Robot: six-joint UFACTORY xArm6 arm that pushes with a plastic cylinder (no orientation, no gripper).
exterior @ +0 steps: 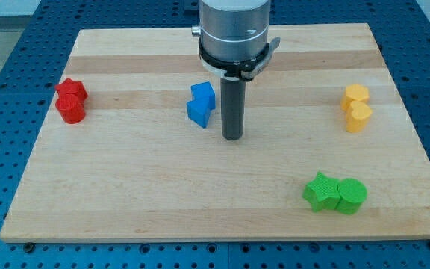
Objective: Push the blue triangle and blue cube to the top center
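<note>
**Blue pair near the middle, top centre not yet reached**

The wooden board (222, 194) is my landmark, and everything is placed against it. It lies on a blue perforated table (6, 90) that shows on all sides; beyond the table only a bit of grey floor at the top left and something red at the right edge are visible, too little to describe.

The arm's grey cylindrical body (234, 30) hangs over the board's top centre, and the dark rod runs down from it. There is no gripper here, so nothing opens or shuts; my tip (232, 137) rests near the board's middle, just to the view's right of the blue pair, close but apparently not touching.

The blue cube (202, 95) and the blue triangle (198, 113) sit touching each other, a little left of the board's centre and roughly midway up. I judge the task as partly done at best: the pair is gathered, but both still need to travel toward the board's top edge.

Far from this, two red blocks (71, 101) sit at the board's left, two yellow blocks (356, 108) at its right, and two green blocks (336, 193) near its bottom right.
</note>
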